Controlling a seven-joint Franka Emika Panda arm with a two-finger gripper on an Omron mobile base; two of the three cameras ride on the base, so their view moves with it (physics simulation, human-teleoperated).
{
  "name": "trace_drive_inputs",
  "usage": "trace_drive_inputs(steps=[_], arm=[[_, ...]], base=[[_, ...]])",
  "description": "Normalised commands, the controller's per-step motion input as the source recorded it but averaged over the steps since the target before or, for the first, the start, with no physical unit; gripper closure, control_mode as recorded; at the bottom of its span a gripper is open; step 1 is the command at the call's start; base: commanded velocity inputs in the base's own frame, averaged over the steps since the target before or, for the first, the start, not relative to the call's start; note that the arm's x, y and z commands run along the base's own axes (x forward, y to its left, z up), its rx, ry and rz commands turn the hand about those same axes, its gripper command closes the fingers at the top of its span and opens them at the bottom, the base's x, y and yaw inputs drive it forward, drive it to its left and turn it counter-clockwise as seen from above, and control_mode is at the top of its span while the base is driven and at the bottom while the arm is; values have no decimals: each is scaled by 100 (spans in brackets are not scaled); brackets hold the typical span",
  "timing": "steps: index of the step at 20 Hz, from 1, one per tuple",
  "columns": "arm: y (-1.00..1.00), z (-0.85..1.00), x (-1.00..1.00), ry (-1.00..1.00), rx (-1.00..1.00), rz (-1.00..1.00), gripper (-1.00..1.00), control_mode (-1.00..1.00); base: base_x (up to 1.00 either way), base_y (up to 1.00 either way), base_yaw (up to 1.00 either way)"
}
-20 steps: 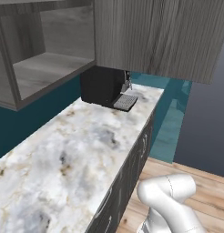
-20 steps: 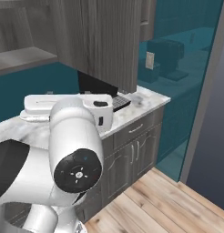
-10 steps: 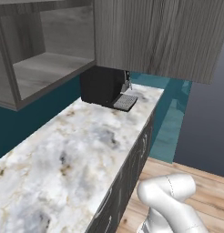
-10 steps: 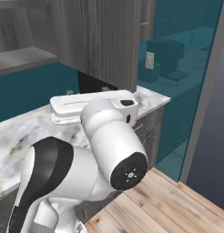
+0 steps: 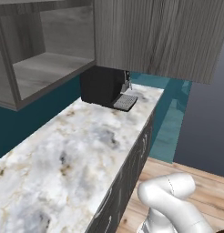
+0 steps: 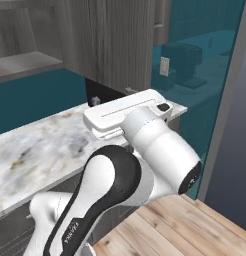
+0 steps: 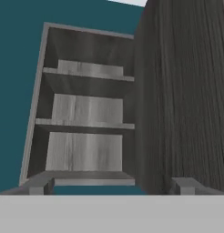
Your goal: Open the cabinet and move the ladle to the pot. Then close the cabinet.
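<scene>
The cabinet (image 7: 86, 109) of dark grey wood grain stands open in the hand view, its shelves bare. Its door (image 7: 186, 91) is swung out along the right side of that view. My gripper (image 7: 114, 184) is open with nothing between its fingertips (image 7: 41, 184), pointing up at the cabinet from below and apart from it. In the left base view the open cabinet (image 5: 50, 63) is at the upper left, with its door (image 5: 164, 36) jutting toward me. The ladle and the pot are out of view.
A marble counter (image 5: 77, 154) runs below the cabinet, above dark drawer fronts (image 5: 132, 173). A black coffee machine (image 5: 104, 86) stands at its far end. My arm's white hand (image 6: 127, 112) and elbow (image 6: 160, 145) loom over the counter edge. Wooden floor (image 6: 185, 225) lies to the right.
In the right base view my arm's big joint has swung from left to right and the hand has turned. The cabinet, counter and left base view are unchanged.
</scene>
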Motion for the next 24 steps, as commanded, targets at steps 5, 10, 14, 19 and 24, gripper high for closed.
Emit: trace_drive_inputs(steps=[5, 10, 14, 19, 24], arm=[[-11, 0, 58, -7, 2, 14, -100, -100], [-18, 0, 33, -9, 0, 11, -100, -100], [-31, 0, 28, -7, 0, 8, -100, -100], [-25, 0, 37, -5, 0, 6, -100, -100], [-19, 0, 53, -1, 0, 0, -100, -100]], base=[[0, 0, 0], [0, 0, 0], [0, 0, 0], [0, 0, 0], [0, 0, 0]])
